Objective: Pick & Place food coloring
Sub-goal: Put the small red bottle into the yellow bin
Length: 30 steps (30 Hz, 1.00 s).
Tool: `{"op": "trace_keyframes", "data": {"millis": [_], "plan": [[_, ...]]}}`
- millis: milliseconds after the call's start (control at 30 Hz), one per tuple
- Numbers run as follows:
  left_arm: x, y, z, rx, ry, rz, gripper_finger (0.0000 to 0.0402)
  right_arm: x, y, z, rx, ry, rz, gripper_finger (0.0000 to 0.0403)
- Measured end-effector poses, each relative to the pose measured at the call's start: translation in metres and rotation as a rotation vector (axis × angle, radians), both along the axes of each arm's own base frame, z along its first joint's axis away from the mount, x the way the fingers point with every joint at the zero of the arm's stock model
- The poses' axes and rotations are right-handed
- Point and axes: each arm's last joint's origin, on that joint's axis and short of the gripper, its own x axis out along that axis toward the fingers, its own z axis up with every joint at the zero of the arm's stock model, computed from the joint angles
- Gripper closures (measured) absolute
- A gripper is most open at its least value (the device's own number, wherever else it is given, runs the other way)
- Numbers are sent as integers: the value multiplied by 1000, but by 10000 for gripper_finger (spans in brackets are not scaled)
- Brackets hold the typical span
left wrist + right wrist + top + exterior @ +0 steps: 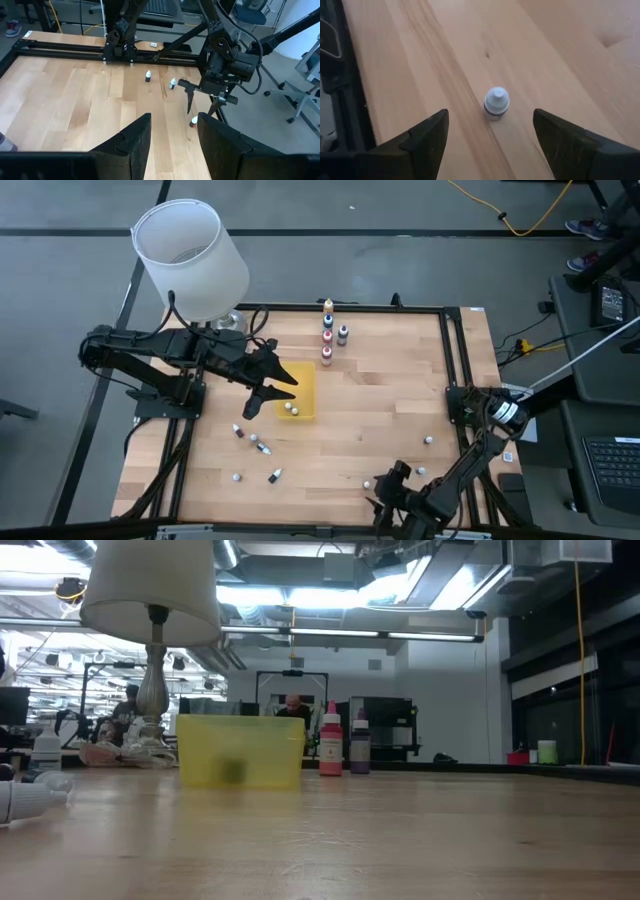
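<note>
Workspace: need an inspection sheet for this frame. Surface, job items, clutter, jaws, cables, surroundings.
Surface: wooden table, bare wood in a black frame.
Job's things: five upright food coloring bottles at the far edge; two bottles in the yellow tray; others scattered near the front, some lying down.
Clutter: white lamp at the far left corner.
Grippers: left gripper over the tray's left edge, jaws open, empty. Right gripper low at the front edge, jaws open around one upright white-capped bottle, not touching it.
Cables: yellow cable on the floor beyond the table.
Surroundings: desk with keyboard at right; a person's shoes at top right.
</note>
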Motion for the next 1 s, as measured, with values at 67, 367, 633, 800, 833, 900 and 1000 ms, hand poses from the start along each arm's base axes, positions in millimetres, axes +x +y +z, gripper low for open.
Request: {"op": "trace_keyframes", "data": {"millis": [67, 367, 633, 800, 833, 900, 1000], "plan": [[0, 0, 0, 0, 0, 0, 245, 1, 0, -3, -9, 0, -1, 111], [0, 0, 0, 1, 0, 0, 245, 5, 5, -24, -29, -8, 10, 111], [-1, 0, -1, 2, 13, 0, 245, 7, 3, -26, -40, -7, 3, 116], [-1, 0, -3, 5, 32, 0, 245, 11, 0, -26, -57, -5, 1, 152], [-1, 0, -3, 5, 32, 0, 245, 12, -1, -26, -60, -4, 3, 162], [-1, 0, -3, 6, 34, -1, 245, 13, -2, -26, -61, 0, 2, 182], [-2, 0, -3, 6, 38, -1, 245, 14, -2, -26, -57, 5, 2, 212]]}}
